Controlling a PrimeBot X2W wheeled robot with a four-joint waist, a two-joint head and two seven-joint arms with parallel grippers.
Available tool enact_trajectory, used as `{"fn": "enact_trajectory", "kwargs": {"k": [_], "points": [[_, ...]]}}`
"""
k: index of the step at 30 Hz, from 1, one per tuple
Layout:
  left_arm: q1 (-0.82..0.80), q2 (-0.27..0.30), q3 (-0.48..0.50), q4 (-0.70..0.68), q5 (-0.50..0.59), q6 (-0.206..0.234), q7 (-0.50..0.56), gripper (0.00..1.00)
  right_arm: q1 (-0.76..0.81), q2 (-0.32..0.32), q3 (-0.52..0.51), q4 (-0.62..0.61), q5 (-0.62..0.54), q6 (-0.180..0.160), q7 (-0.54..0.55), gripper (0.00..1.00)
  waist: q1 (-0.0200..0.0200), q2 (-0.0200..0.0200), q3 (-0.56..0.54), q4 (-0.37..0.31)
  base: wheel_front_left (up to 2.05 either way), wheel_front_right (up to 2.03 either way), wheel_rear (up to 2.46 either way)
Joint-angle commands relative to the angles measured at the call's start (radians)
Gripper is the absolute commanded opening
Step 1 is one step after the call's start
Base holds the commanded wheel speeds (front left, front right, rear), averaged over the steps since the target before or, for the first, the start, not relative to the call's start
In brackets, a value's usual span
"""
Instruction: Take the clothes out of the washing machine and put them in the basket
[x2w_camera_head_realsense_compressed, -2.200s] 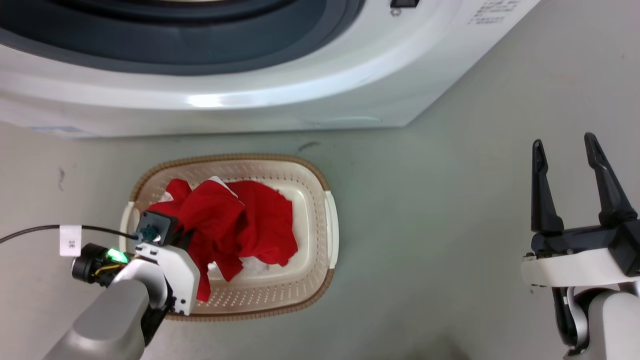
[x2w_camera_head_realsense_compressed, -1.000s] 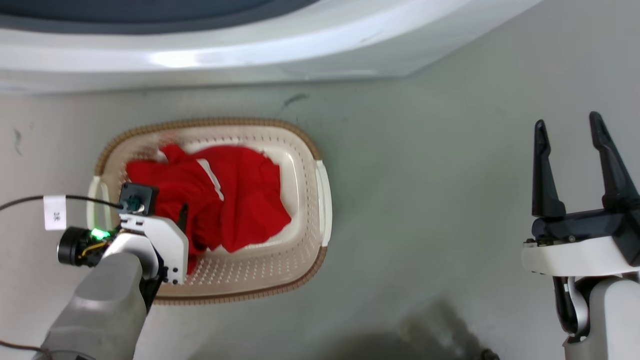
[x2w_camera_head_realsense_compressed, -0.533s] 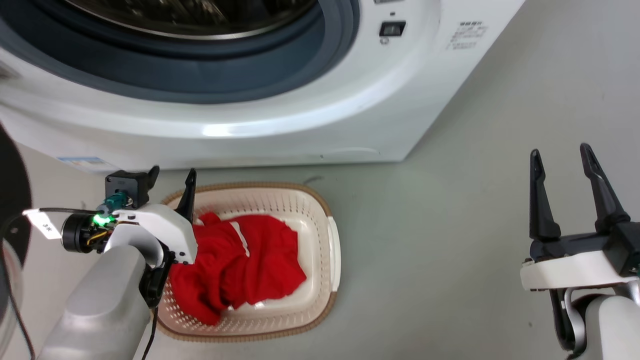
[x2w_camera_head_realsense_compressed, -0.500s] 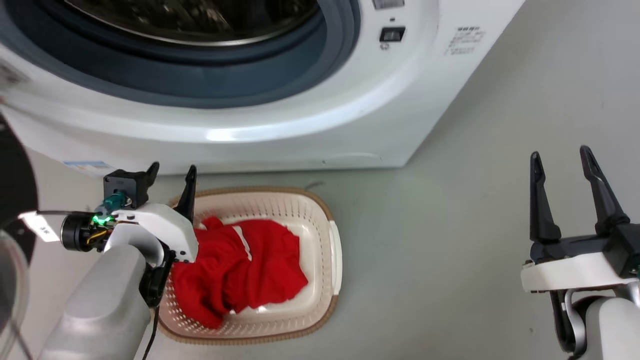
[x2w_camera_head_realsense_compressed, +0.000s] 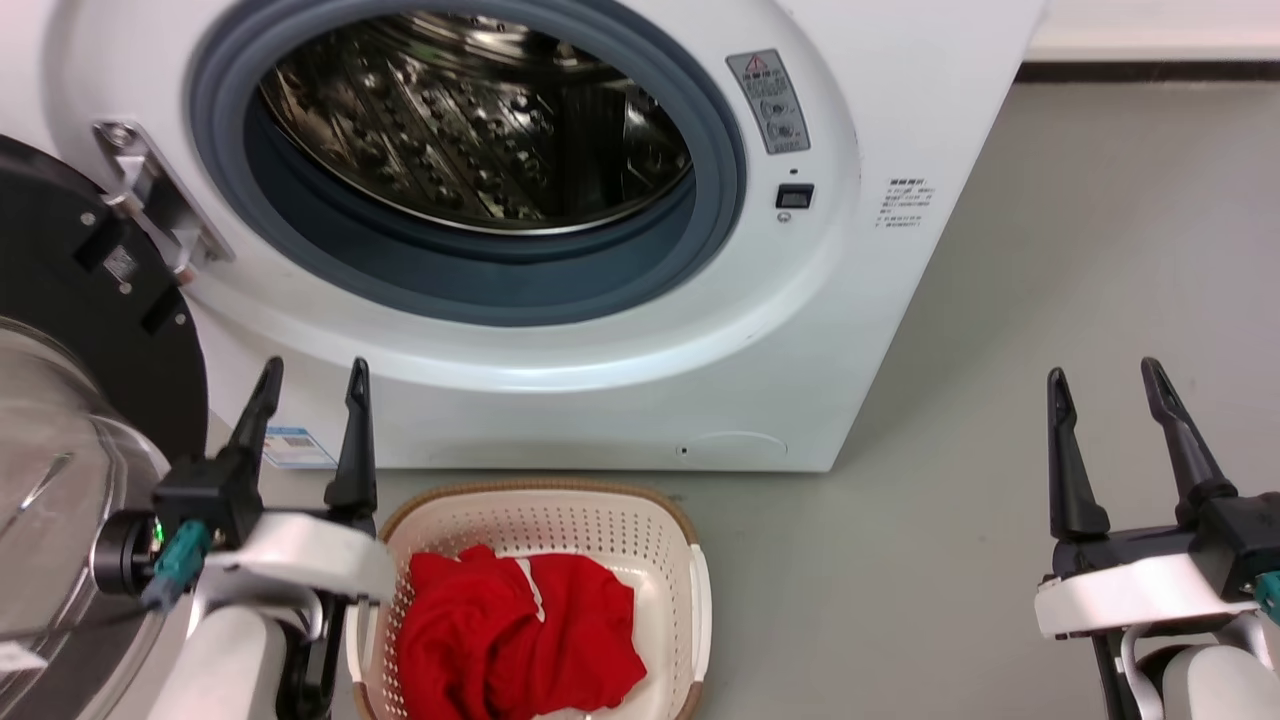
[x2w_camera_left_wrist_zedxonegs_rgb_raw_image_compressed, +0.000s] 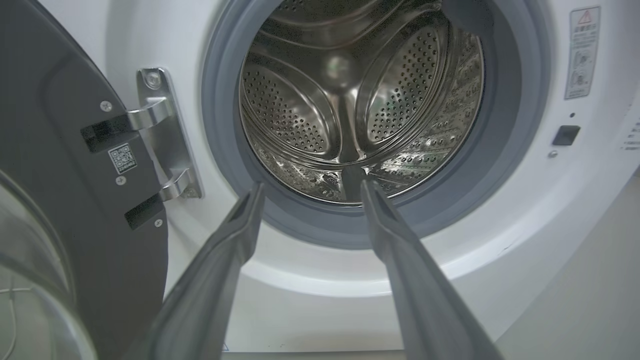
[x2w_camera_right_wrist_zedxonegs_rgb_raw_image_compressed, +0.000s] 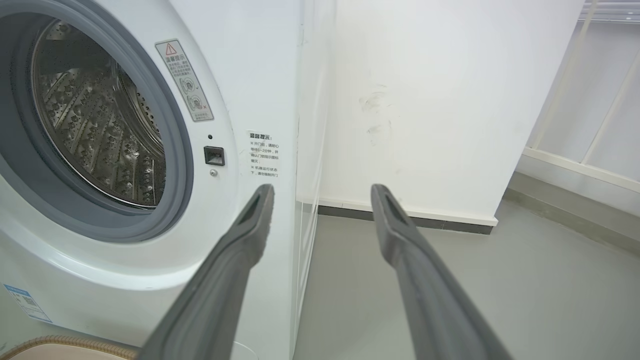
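- Clothes (x2w_camera_head_realsense_compressed: 520, 640) of bright red soft fabric lie crumpled in the cream-white perforated plastic basket (x2w_camera_head_realsense_compressed: 560, 520) with its brown woven-look rim. In the head view the heap sits below the left gripper (x2w_camera_head_realsense_compressed: 314, 370) and just to its right. That gripper's two long dark fingers stand apart with nothing between them.
- In the same view, the large white front-loading washing machine (x2w_camera_head_realsense_compressed: 880, 120) stands beyond both sets of jaws. Its shiny perforated steel drum (x2w_camera_head_realsense_compressed: 470, 130) is in plain sight, and the black-framed glass door (x2w_camera_head_realsense_compressed: 90, 300) is swung open to the left of the left jaws. The right gripper (x2w_camera_head_realsense_compressed: 1102, 372) hangs well to the right over the grey floor (x2w_camera_head_realsense_compressed: 950, 500), its jaws spread and empty.
- In the left wrist view, the left gripper (x2w_camera_left_wrist_zedxonegs_rgb_raw_image_compressed: 313, 186) is open and its fingertips frame the lower edge of the round grey rubber seal (x2w_camera_left_wrist_zedxonegs_rgb_raw_image_compressed: 510, 150). The drum (x2w_camera_left_wrist_zedxonegs_rgb_raw_image_compressed: 300, 115) lies beyond and above the tips, and a silver metal hinge (x2w_camera_left_wrist_zedxonegs_rgb_raw_image_compressed: 160, 135) and the door (x2w_camera_left_wrist_zedxonegs_rgb_raw_image_compressed: 60, 150) lie left of the jaws.
- In the right wrist view, the right gripper (x2w_camera_right_wrist_zedxonegs_rgb_raw_image_compressed: 322, 189) is open and grips nothing. The washing machine (x2w_camera_right_wrist_zedxonegs_rgb_raw_image_compressed: 250, 75) lies beyond its left finger, and a white wall (x2w_camera_right_wrist_zedxonegs_rgb_raw_image_compressed: 425, 100) and the floor (x2w_camera_right_wrist_zedxonegs_rgb_raw_image_compressed: 525, 280) beyond its right finger. A strip of the basket (x2w_camera_right_wrist_zedxonegs_rgb_raw_image_compressed: 65, 345) rim shows low, left of the jaws.
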Motion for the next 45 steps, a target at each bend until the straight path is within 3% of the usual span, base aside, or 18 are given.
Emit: {"fn": "enact_trajectory", "kwargs": {"k": [1,8,20,45], "points": [[0.042,-0.014,0.022,-0.037,0.025,0.001,-0.002,1.0,0.017,-0.001,0.002,-0.001,0.008,-0.001,-0.002,1.0,0.0003,-0.0001,-0.038,0.005,0.0,0.0,0.0],[0.171,-0.086,0.1,-0.161,0.122,0.01,-0.002,1.0,0.058,-0.001,0.012,0.0,0.025,-0.001,-0.002,1.0,0.0003,-0.0001,-0.09,-0.002,0.0,0.0,0.0],[0.301,-0.169,0.153,-0.205,0.24,-0.017,-0.002,1.0,0.128,-0.001,0.036,0.015,0.053,-0.001,-0.002,1.0,0.0003,-0.0001,-0.146,-0.029,0.0,0.0,0.0],[0.331,-0.216,0.188,-0.197,0.304,-0.05,-0.002,1.0,0.137,-0.001,0.047,0.04,0.045,-0.001,-0.002,1.0,0.0003,-0.0001,-0.162,-0.031,0.0,0.0,0.0]]}}
